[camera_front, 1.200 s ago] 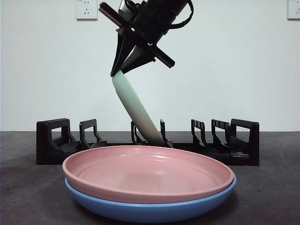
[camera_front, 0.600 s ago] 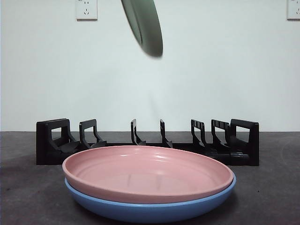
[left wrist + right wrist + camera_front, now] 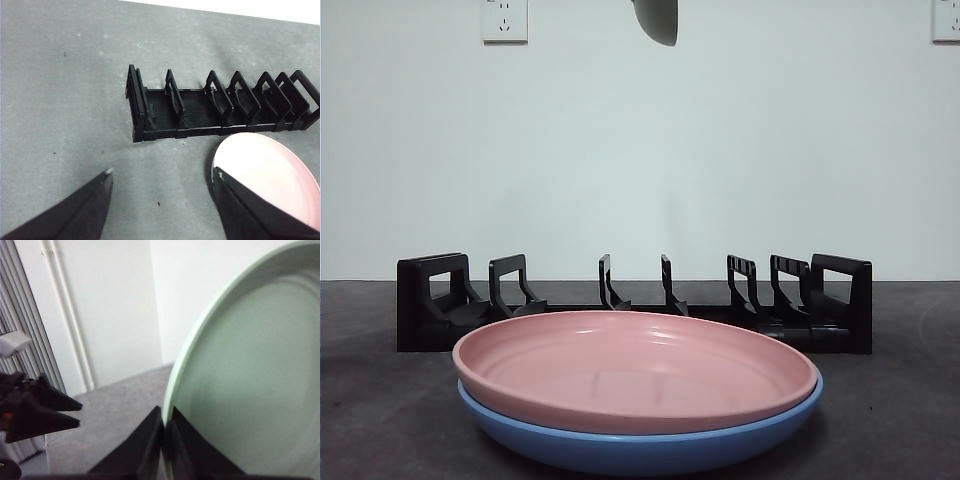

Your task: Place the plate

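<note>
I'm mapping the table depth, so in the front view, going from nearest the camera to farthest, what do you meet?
Blue plate with the pink plate stacked on it → black dish rack → white wall with a socket. The green plate hangs high above, clamped in the right gripper.

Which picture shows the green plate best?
The right wrist view. The green plate fills most of the right half, and the right gripper is pinching its rim. The front view shows only its bottom edge poking down from the top, high above the rack. The left wrist view doesn't show it.
</note>
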### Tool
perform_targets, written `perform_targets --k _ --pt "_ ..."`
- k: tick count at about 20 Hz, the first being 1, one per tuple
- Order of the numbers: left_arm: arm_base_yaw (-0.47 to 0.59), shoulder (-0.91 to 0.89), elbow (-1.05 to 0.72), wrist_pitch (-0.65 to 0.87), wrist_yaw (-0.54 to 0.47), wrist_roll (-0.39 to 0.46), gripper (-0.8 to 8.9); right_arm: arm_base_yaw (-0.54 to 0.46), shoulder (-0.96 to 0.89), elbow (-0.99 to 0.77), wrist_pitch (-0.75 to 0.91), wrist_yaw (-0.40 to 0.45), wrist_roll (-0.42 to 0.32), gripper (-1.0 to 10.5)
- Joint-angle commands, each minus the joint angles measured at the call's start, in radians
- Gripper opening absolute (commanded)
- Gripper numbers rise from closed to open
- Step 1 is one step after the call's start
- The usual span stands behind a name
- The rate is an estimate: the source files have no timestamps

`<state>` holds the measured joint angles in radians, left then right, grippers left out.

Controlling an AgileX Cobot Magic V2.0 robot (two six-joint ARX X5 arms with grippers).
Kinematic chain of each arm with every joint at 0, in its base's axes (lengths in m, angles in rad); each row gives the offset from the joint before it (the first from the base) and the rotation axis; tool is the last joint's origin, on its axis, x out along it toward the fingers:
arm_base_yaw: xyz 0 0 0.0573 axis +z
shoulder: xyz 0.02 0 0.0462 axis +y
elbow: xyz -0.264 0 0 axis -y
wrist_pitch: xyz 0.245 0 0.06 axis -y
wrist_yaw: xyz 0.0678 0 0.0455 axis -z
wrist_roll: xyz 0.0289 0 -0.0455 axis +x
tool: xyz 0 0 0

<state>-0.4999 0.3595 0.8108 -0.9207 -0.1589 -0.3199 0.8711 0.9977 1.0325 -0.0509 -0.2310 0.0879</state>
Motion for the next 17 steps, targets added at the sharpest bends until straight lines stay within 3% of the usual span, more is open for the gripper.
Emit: perform_targets --k 1,3,9,12,17 --pt "-0.003 0.003 0.014 0.008 -0.006 -0.024 3.09 0.085 -0.072 -0.084 0.118 0.081 -0.087 0.1" --pt "-0.003 0.003 0.014 0.006 -0.006 -0.035 3.09 0.159 -0.112 -0.125 0.092 0.151 -0.15 0.1" --pt "-0.003 0.003 0.014 -0.007 -0.006 -0.04 3.1 0.305 -0.077 -0.126 -0.327 0.252 -0.342 0.1" --pt "-0.003 0.003 0.014 -0.007 -0.006 -0.04 3.1 0.358 -0.029 -0.126 -0.459 0.29 -0.433 0.1" --pt "-0.003 0.003 0.014 -0.007 -0.006 -0.04 3.1 0.396 0.103 -0.126 -0.557 0.293 -0.495 0.1"
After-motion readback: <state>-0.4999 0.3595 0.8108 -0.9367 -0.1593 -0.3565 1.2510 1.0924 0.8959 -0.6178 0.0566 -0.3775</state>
